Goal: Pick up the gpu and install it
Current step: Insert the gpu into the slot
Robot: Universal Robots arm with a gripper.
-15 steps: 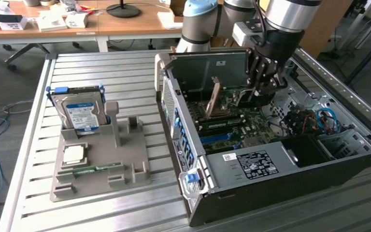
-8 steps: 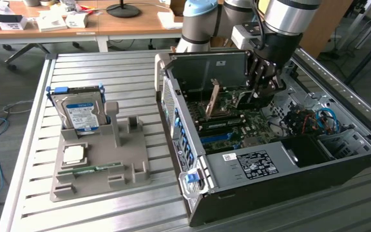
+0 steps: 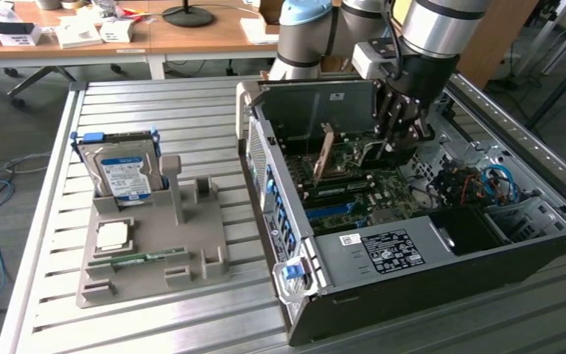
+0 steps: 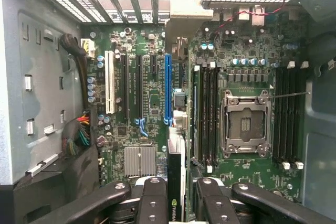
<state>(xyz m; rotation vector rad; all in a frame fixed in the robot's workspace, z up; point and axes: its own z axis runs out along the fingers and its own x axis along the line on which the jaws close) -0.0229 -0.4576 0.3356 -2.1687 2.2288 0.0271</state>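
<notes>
Tool (image 4: 178,184) tight around the gpu (image 4: 175,203), card between its fingers (image 4: 153,195), over motherboard (image 4: 142,93).

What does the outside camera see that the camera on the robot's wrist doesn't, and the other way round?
Outside camera: the hard drive standing in a grey holder on the slatted table.
Wrist camera: the silver processor socket and the gpu clamped in the gripper.
Both: the green motherboard inside the open computer case, with the gripper over it.
</notes>
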